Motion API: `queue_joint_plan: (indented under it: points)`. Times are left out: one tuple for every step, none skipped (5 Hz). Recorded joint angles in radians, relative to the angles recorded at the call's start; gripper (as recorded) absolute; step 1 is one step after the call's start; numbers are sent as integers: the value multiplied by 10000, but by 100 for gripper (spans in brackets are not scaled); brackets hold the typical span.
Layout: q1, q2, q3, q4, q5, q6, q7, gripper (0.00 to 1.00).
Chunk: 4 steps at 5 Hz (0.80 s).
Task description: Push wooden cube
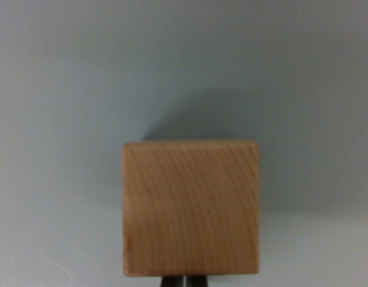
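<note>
Wrist view gives me a square, pale-brown wooden cube (191, 208) with fine curved grain, sitting on a plain grey-blue tabletop (64, 89), dead ahead of the jaws. At the bottom edge I catch just the dark tips of the gripper (184, 281), drawn close together with only a thin sliver between them, holding nothing. They sit right against the cube's near face, or just short of it; I can't tell whether they touch. I judge we're at the contact point, the push barely begun. Next I want a straight, level drive forward through the cube's middle, so it slides rather than twists off to one side.
</note>
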Motion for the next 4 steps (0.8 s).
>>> queue_joint_plan:
  points:
    - [-2,128,-6,198,-4,70,-7,100]
    - [-2,128,-6,198,-4,70,-7,100]
    - [-3,197,-9,305,-6,108,-11,100]
    - [-3,197,-9,305,-6,108,-11,100]
